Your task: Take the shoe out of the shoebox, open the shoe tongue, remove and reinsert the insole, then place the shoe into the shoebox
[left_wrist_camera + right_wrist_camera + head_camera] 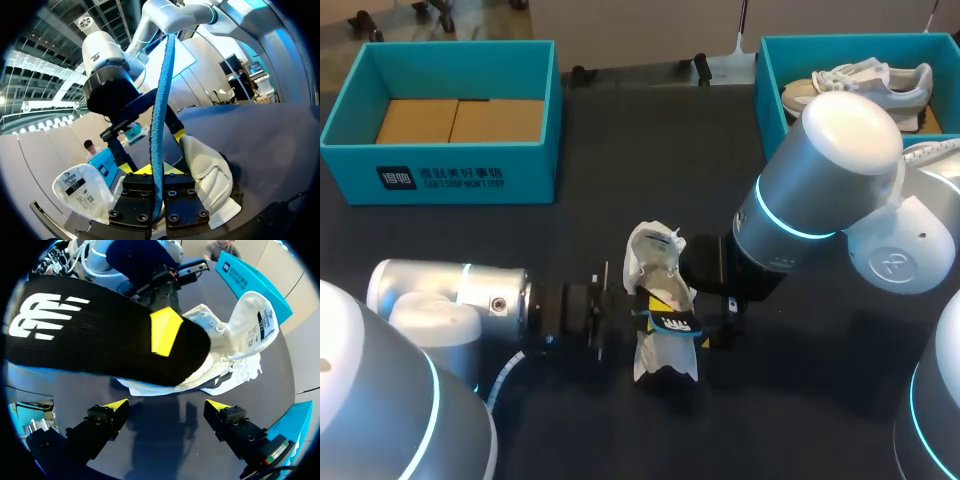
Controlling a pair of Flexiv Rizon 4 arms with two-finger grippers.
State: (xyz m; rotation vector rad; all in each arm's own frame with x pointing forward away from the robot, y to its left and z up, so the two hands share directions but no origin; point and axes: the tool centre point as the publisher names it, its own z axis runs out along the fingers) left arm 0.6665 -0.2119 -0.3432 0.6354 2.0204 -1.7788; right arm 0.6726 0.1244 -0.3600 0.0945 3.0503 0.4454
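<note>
Black insole gripped edgewise by left end effector.

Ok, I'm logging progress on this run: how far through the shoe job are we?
Done: the shoe lies on the table, out of the shoebox, tongue pulled open. In hand: the left gripper is shut on the insole, one end at the shoe's mouth; the right gripper hangs open nearby. Left: seat the insole, then box the shoe.

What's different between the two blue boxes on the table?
The left box holds only brown cardboard; the right box holds a white shoe. The left box shows fully, with print on its front wall; the right box is partly hidden by the right arm. Both are teal and lidless.
</note>
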